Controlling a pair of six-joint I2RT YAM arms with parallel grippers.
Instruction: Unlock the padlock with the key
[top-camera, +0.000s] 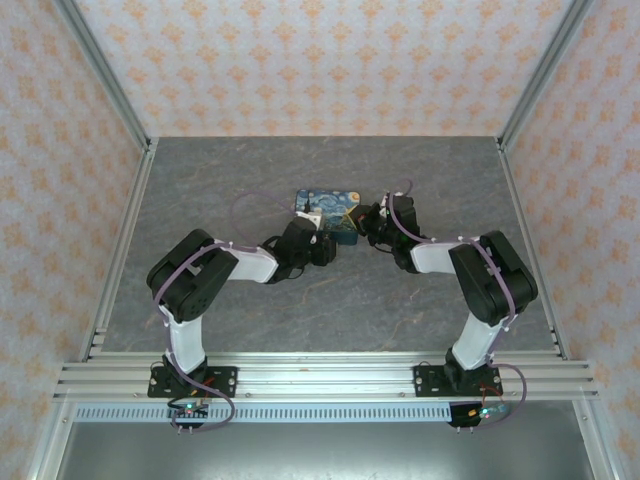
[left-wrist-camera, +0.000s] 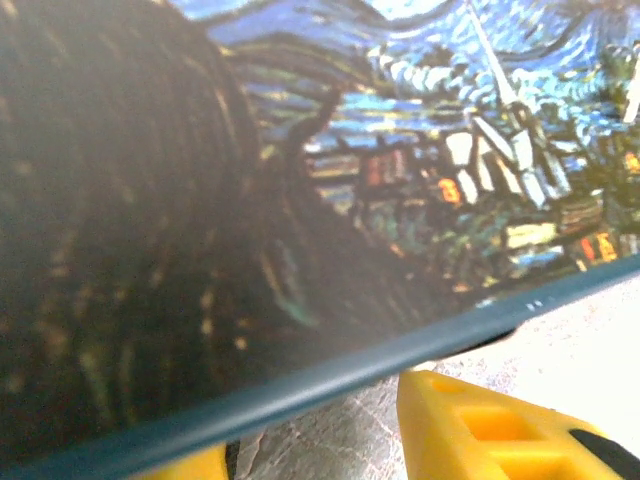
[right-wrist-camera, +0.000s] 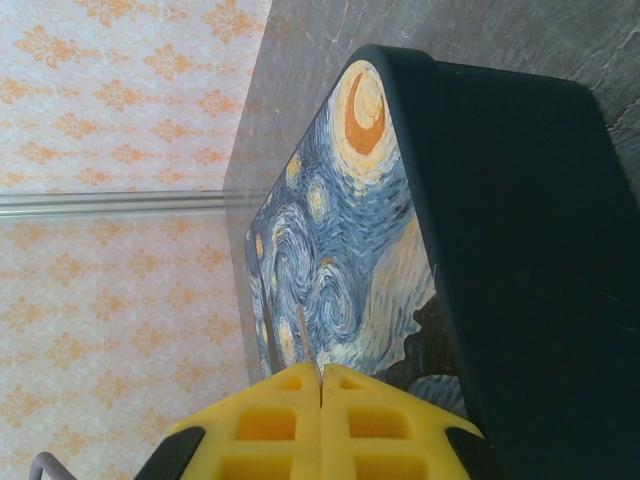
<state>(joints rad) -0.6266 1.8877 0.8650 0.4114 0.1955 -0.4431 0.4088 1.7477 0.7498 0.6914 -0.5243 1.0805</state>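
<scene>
1. Leftward, top view: the left arm (top-camera: 205, 275) reaches from its base at the near edge across the grey stone-patterned desk (top-camera: 250, 315) towards the middle.
2. Left gripper (top-camera: 337, 241) sits at the near edge of the starry-night box (top-camera: 328, 205).
3. Left wrist view: left gripper (left-wrist-camera: 320, 448) is spread. Its yellow fingers (left-wrist-camera: 480, 425) stand well apart at the bottom of the frame, with bare desk (left-wrist-camera: 330, 430) between them.
4. The dark blue rim and painted face of the starry-night box (left-wrist-camera: 430, 180) cross just above those fingers. Cannot tell whether either finger touches it.
5. Centre, top view: the box lies on the far middle of the desk, painted face up, with the two grippers closing in on its near right corner from either side.
6. Key: too small to pick out. Cannot tell where it lies, nor whether it is pinched in a gripper.
7. Right wrist view: right gripper (right-wrist-camera: 320, 385) has its yellow tips pressed together with no gap, just before the painted face of the box (right-wrist-camera: 340, 250).
8. Top view: right gripper (top-camera: 362, 228) is beside the box's right end, and the right arm (top-camera: 485, 280) bends back to its base.
9. Orange-patterned wallpaper (top-camera: 300, 60) encloses the desk.
</scene>
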